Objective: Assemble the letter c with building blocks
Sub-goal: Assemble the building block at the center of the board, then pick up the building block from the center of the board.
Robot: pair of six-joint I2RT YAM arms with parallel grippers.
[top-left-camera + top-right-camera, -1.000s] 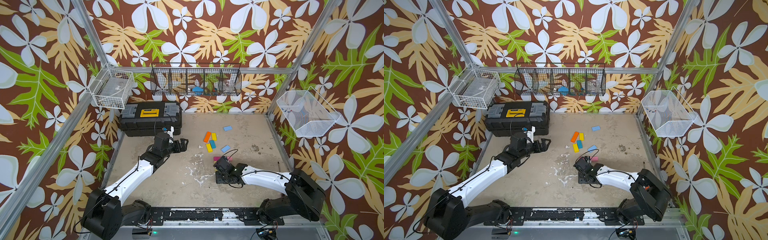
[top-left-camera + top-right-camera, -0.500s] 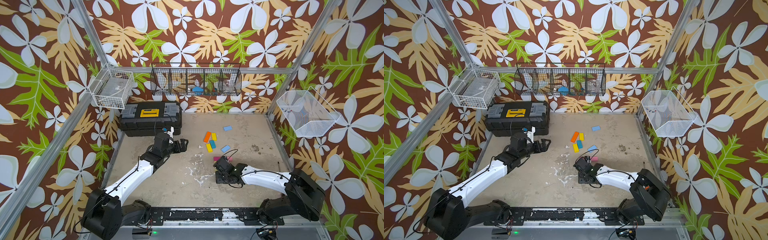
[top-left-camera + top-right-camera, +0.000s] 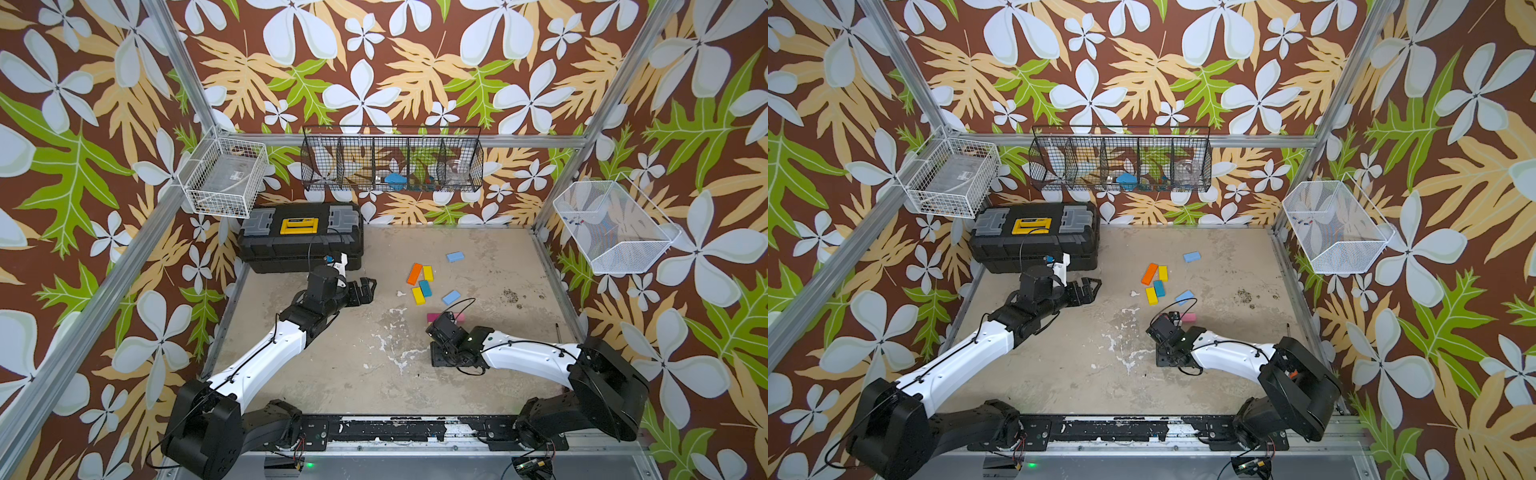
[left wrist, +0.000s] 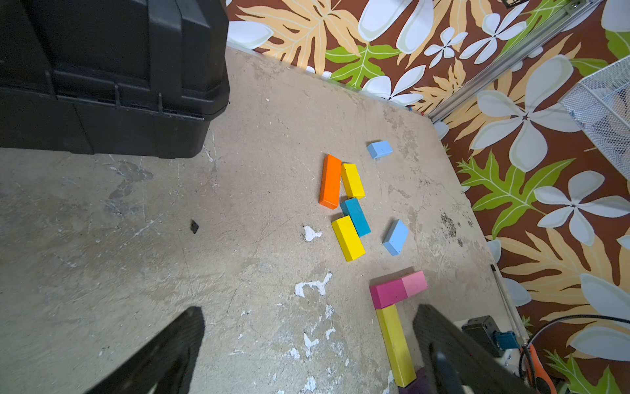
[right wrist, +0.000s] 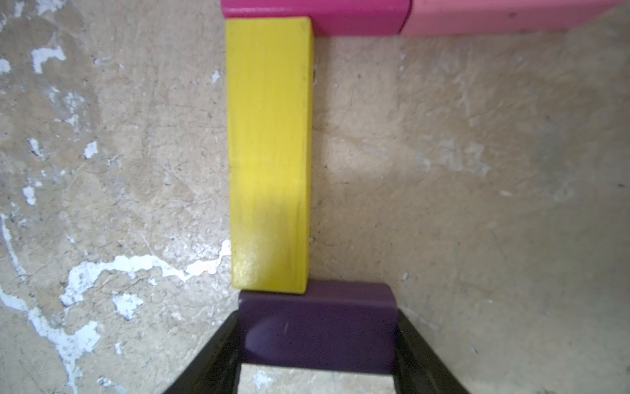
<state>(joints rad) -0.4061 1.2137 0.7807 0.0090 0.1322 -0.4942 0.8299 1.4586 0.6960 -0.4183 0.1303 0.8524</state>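
Note:
In the right wrist view my right gripper is shut on a purple block, its jaws pressed on the block's two short ends. The purple block touches one end of a long yellow block. At that block's other end a magenta block and a pink block lie in a row across it. In a top view the right gripper hides most of this. Loose orange, yellow, teal and light blue blocks lie behind. My left gripper hangs open and empty to their left.
A black toolbox stands at the back left, just behind the left arm. Another light blue block lies farther back. Wire baskets hang on the walls. A thin screwdriver lies by the right edge.

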